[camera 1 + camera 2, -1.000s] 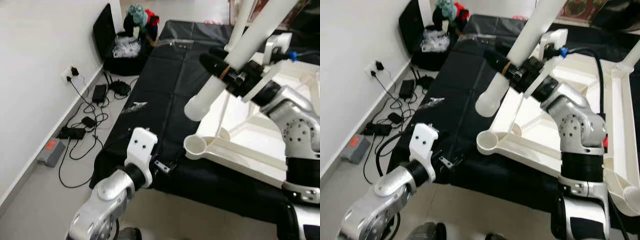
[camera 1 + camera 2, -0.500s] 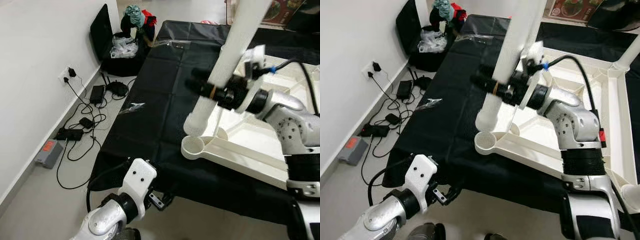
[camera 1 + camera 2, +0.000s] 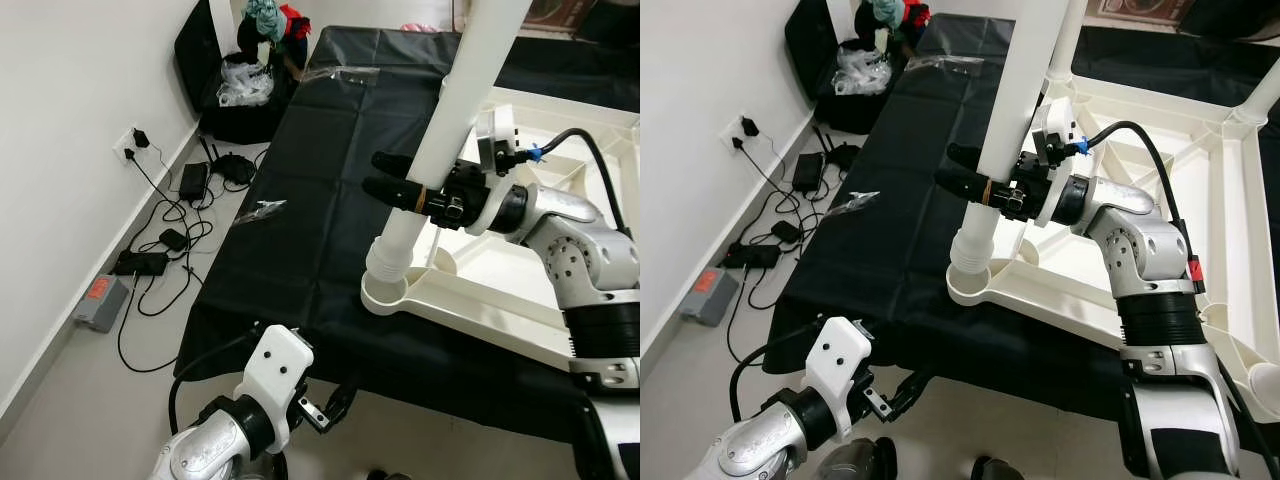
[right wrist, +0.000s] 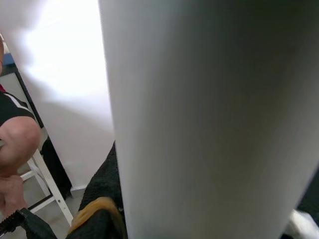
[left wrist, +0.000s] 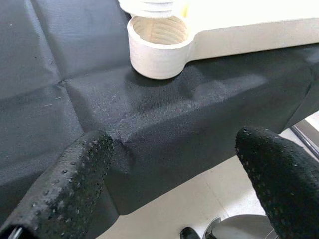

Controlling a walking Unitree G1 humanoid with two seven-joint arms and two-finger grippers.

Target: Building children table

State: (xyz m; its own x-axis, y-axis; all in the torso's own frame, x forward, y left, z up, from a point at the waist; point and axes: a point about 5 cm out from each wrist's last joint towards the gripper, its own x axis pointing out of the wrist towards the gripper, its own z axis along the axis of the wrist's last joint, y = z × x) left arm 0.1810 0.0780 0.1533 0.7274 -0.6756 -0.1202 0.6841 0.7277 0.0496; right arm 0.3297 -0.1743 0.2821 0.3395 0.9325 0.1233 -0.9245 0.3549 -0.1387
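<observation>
The table leg (image 3: 455, 110) is held just above the frame's corner socket (image 3: 385, 296), on the black cloth (image 3: 320, 190).

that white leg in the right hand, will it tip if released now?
Likely yes: the white leg is tall, and its threaded end is still above the corner socket. It looks rigid, probably hollow plastic, so light. The right hand grips low on smooth tube, so slipping is possible.

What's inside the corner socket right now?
Nothing is inside the corner socket of the tabletop: the table leg's threaded end is above it, held by the right hand.
</observation>
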